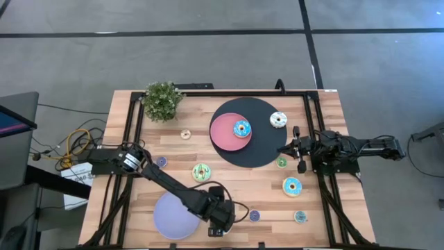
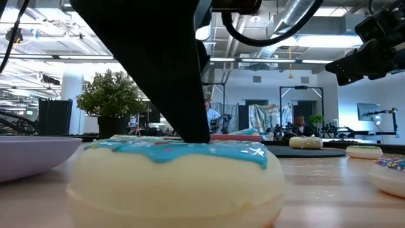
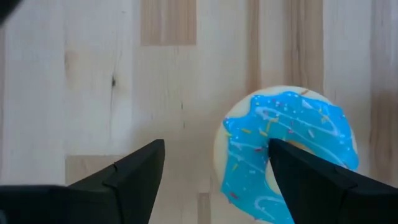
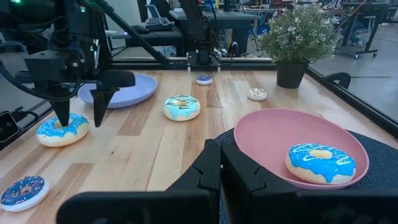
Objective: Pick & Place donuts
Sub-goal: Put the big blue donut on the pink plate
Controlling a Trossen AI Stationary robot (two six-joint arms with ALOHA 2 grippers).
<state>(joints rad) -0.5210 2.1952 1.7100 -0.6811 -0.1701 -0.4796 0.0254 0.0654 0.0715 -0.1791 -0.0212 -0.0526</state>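
My left gripper (image 3: 214, 149) is open near the table's near edge, pointing down over a blue-iced donut (image 3: 289, 149) that lies flat on the wood. One finger (image 3: 292, 171) stands in the donut's hole and the other (image 3: 140, 171) outside its rim. The right wrist view shows this same gripper (image 4: 81, 118) and donut (image 4: 62, 130). In the high view the left gripper (image 1: 220, 223) hides the donut. My right gripper (image 4: 221, 165) is shut and empty, hovering at the black mat's right edge (image 1: 283, 148). Another blue donut (image 1: 241, 128) lies on the pink plate (image 1: 223, 135). My left gripper comes at the blue donut from above, with one finger (image 4: 62, 118) down in its hole (image 3: 277, 146) and the other (image 4: 99, 106) outside the rim. Whether either finger touches the donut I cannot tell. The donut lies flat on the table.
A lavender plate (image 1: 173, 217) lies just left of the left gripper. A white donut (image 1: 278, 119) sits on the black mat (image 1: 260, 149). A green donut (image 1: 201, 172), a cream-and-blue one (image 1: 292, 185) and several coin-sized ones lie on the wood. A potted plant (image 1: 163, 101) stands far left.
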